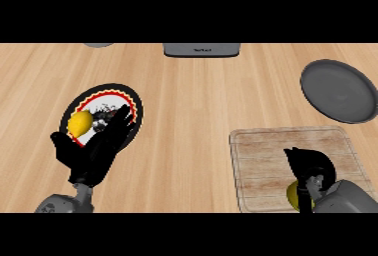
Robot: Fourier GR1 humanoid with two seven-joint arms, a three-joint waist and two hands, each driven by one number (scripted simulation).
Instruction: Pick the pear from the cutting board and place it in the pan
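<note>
At five o'clock on the wooden surface (192, 110), the right hand (310, 167) is above the pear (293, 195) on the cutting board (295, 167). Only a yellow-green sliver of the pear shows beneath the fingers, so its long axis cannot be told. At two o'clock lies the grey pan (339, 91). At nine o'clock the left hand (96, 147) rests open over a patterned plate (129, 95) holding a lemon (80, 122).

wood counter (199, 100) w/ cutting board (258, 150), grey pan (339, 92), patterned plate (133, 97), grey appliance (202, 49) on it.
</note>
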